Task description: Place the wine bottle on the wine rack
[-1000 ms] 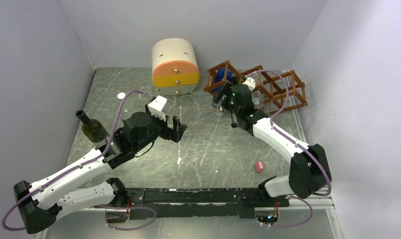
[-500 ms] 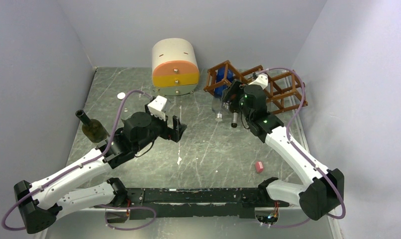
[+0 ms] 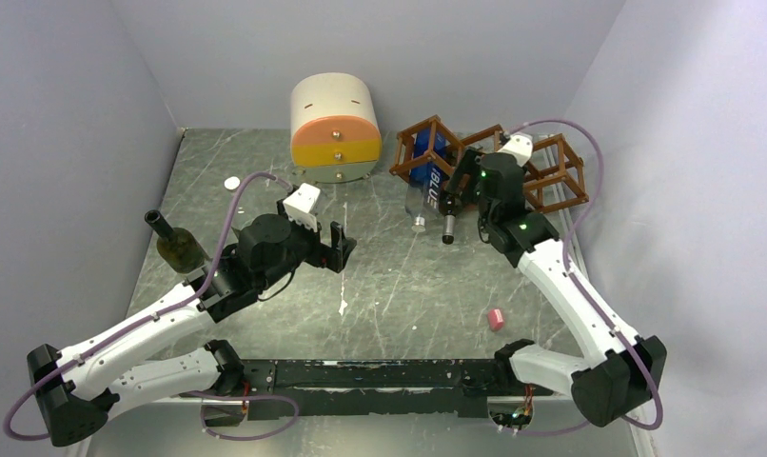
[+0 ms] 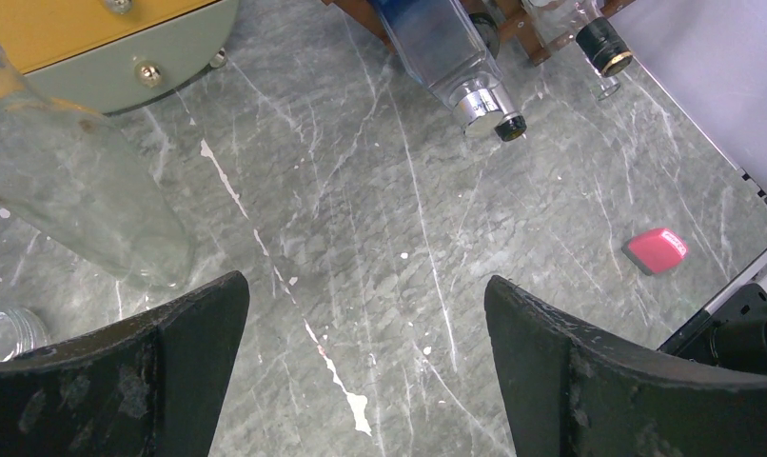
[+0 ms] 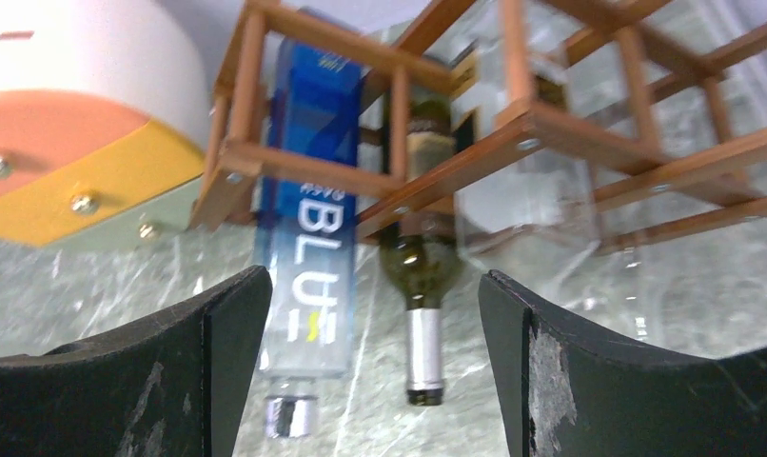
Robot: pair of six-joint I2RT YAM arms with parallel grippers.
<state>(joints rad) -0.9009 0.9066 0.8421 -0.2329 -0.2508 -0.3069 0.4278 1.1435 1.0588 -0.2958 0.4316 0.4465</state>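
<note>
With the dark green glass wine bottle [image 5: 422, 257] lying in the reddish-brown wooden lattice rack [image 5: 513, 57], placing looks done: draw your spread right gripper [image 5: 365, 295] clear; left gripper [image 4: 365, 295] gapes empty.

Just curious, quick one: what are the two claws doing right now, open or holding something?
Left gripper: open, holding nothing.
Right gripper: open, holding nothing, facing the wine rack.

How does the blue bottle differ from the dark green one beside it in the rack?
The blue bottle is flat-sided with white lettering; the dark green bottle is round-bodied. The blue bottle ends in a short silver cap; the dark green bottle has a long grey-wrapped neck. Both lie in the wine rack, necks poking out the front.
</note>
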